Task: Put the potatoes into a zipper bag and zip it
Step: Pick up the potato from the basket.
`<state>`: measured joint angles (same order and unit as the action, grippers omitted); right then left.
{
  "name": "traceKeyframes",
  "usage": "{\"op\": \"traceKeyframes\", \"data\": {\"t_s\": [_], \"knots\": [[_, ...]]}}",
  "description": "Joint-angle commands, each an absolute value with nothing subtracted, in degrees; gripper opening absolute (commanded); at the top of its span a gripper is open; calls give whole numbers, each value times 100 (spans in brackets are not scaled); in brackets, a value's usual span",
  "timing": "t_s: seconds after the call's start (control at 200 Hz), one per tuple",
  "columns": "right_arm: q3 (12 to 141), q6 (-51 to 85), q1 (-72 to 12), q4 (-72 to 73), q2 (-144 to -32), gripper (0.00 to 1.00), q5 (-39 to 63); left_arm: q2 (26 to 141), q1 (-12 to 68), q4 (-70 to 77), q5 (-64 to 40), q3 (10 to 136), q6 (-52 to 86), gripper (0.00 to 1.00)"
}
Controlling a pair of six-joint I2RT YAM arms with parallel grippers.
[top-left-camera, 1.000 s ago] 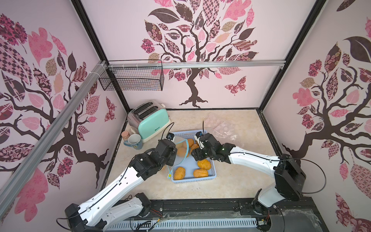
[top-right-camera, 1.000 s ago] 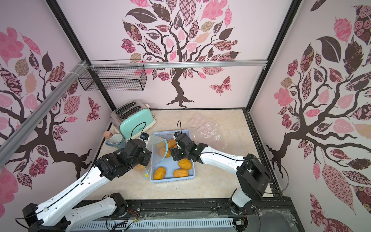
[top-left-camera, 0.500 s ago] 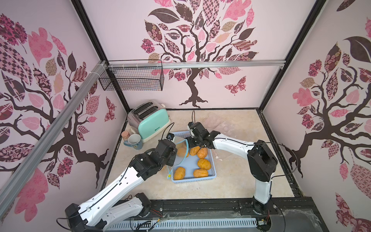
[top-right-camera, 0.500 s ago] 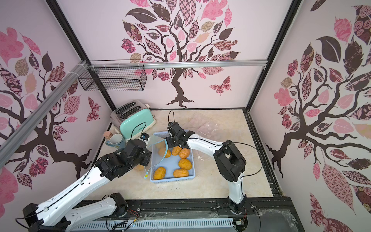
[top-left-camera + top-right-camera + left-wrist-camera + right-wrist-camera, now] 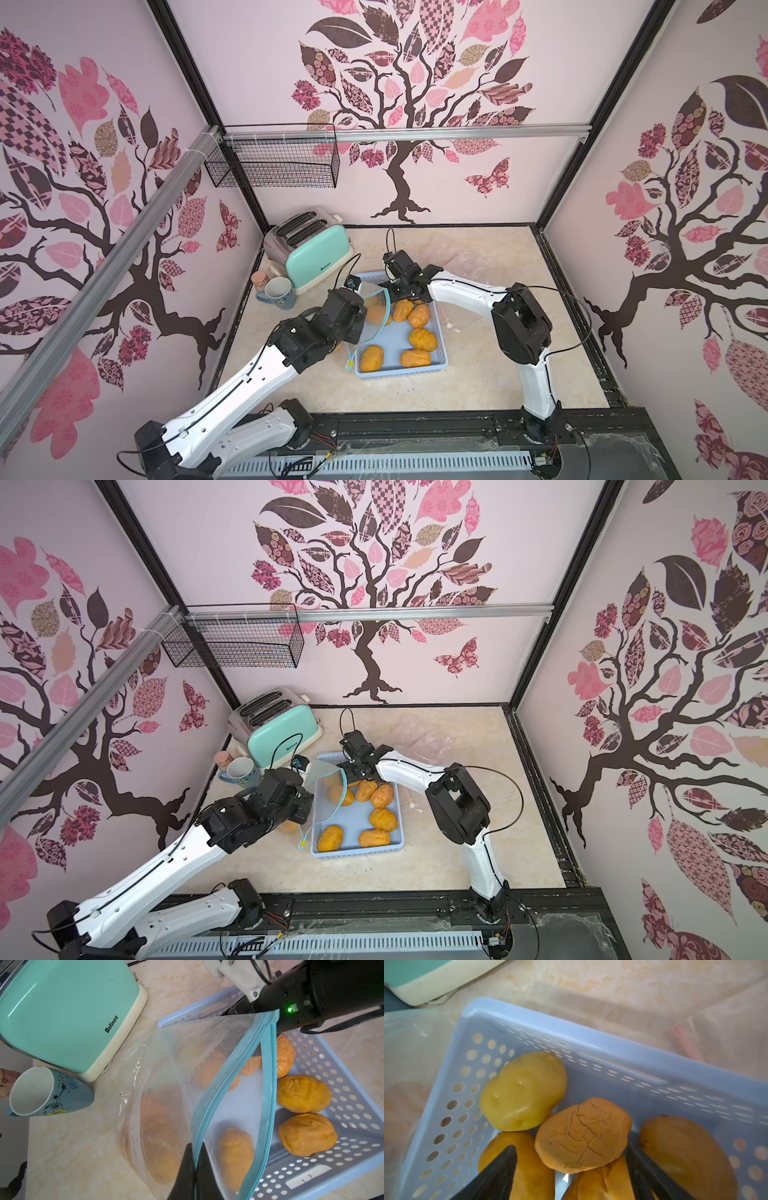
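Zipper bag [image 5: 166,1064] mouth toward basket [image 5: 353,1105]

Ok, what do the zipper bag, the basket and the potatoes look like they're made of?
Zipper bag: thin clear plastic film, glossy and creased, with a blue zip strip along the mouth. Basket: rigid light blue plastic, matte, punched with round holes. Potatoes: orange-yellow, dull, deeply wrinkled skin; possibly soft foam or rubber props rather than real, but the look leaves that open.
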<state>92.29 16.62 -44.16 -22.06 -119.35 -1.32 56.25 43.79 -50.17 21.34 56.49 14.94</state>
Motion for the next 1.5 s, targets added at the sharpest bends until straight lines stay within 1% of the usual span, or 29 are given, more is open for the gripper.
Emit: {"op": "traceKeyframes", "data": {"t_s": [0.0,0.24,0.56,0.7,0.77,0.84,1.046,1.291,1.496], "knots": [[9460,1589,-4409,-2405,-12288,85,-176,5607,4360,-4927,2136,5497,1450,0],[9525,1546,-4400,-2432,-12578,85,-246,5590,4362,-4938,2143,5498,1452,0],[9992,1455,-4393,-2717,-12948,85,-343,5581,4359,-4928,2135,5482,1451,0],[9994,1468,-4387,-2691,-12927,85,-300,5581,4360,-4926,2135,5487,1450,0],[10027,1445,-4386,-2700,-12905,84,-285,5581,4362,-4927,2136,5486,1455,0],[10029,1422,-4391,-2716,-12868,81,-212,5590,4360,-4926,2135,5483,1450,0],[9707,1551,-4394,-2422,-12400,71,26,5586,4358,-4924,2137,5485,1450,0],[9182,1699,-4400,-2105,-11656,68,180,5599,4364,-4929,2135,5484,1451,0],[8336,1870,-4389,-1717,-10727,67,362,5594,4364,-4923,2123,5484,1450,0]]}}
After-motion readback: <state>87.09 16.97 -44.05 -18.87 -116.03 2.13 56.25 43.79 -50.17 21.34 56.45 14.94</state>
